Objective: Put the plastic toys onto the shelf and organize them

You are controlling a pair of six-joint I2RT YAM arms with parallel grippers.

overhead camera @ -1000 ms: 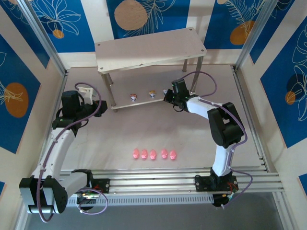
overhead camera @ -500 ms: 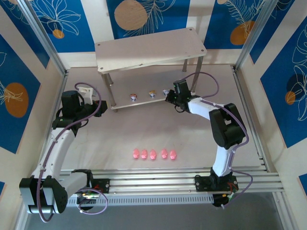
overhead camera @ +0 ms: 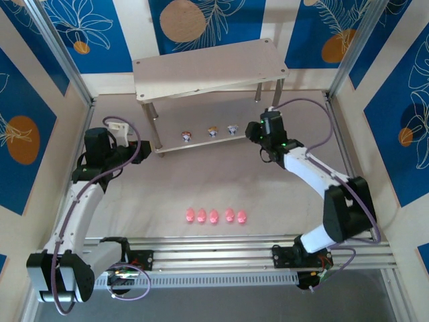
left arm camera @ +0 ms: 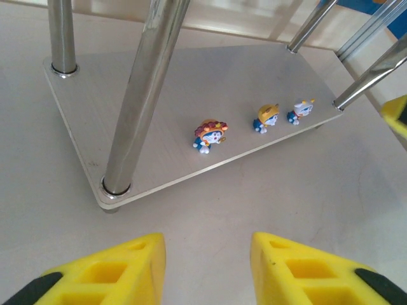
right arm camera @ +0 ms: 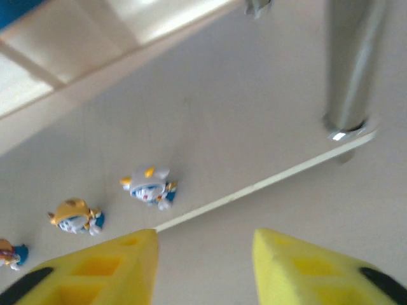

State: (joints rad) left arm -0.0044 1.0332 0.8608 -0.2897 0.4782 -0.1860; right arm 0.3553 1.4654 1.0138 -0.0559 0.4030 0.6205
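- The shelf (overhead camera: 211, 67) stands at the far side of the table (overhead camera: 167, 188), its pale top board tilted over the lower board (left arm camera: 159, 82).
- 3 figurines sit in a row along the lower board's front edge: a red-topped one (left arm camera: 210, 135), an orange-topped one (left arm camera: 267, 118) and a white one (left arm camera: 300, 110).
- 5 pigs (overhead camera: 214, 216) lie in a line on the table near the arm bases, well apart from both grippers.
- Left gripper (left arm camera: 206, 267): jaws partly apart, with nothing between the yellow pads (left arm camera: 127, 267).
- It hangs over the table just off the board's near-left corner, close to a leg (left arm camera: 146, 95).
- The red-topped figurine is the nearest to it, ahead on the board and untouched.
- Right gripper (right arm camera: 203, 267): jaws apart, nothing held.
- It sits off the board's right end, well above the table.
- The white figurine stands just ahead of its left pad, clear of it, and the other 2 are further off to that side.
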